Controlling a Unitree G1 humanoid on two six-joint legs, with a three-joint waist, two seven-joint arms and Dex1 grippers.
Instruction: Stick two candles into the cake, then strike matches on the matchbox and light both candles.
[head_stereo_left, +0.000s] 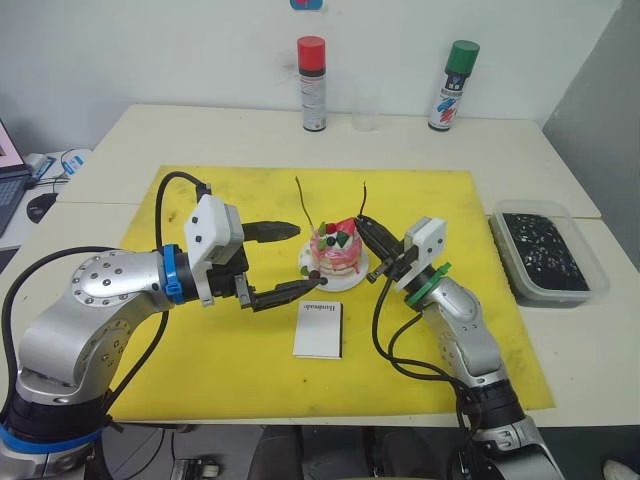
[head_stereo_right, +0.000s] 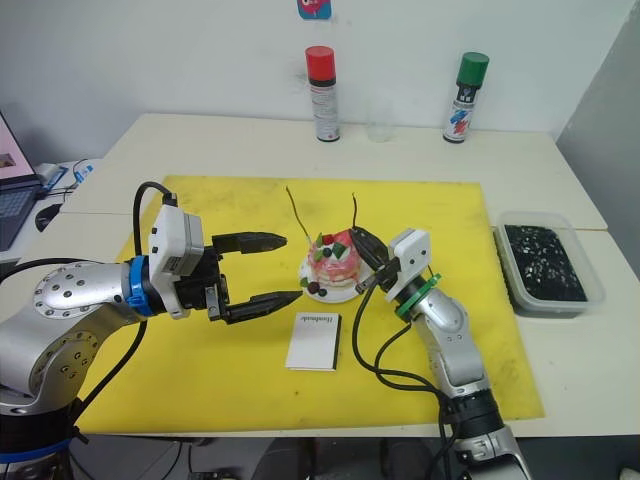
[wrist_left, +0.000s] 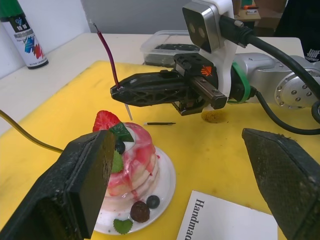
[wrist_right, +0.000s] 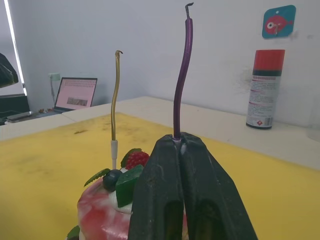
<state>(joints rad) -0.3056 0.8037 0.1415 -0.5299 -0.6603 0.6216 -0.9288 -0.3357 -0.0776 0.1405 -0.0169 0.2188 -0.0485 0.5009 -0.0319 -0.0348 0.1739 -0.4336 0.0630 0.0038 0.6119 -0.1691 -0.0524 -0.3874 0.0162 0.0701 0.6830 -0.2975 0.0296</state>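
Right wrist view: my right gripper (wrist_right: 182, 145) pinches a thin purple candle (wrist_right: 183, 75) upright beside the pink cake (head_stereo_left: 335, 250), where a yellow candle (wrist_right: 115, 95) already stands. My left gripper (head_stereo_left: 285, 262) gapes wide at the cake's other side; the matchbox (head_stereo_left: 319, 328) lies on the yellow mat (head_stereo_left: 440, 200) just before the cake.

The cake (head_stereo_left: 335, 250) sits mid-mat (head_stereo_left: 200, 350), matchbox (head_stereo_left: 319, 328) just nearer. Two spray cans (head_stereo_left: 313, 84) stand far behind; a tray (head_stereo_left: 597, 265) lies to the right.

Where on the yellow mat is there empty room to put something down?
Bare: the yellow mat's near strip beside the flat white matchbox, and its far strip towards the spray cans. Crowded: around the pink cake, between both tools.
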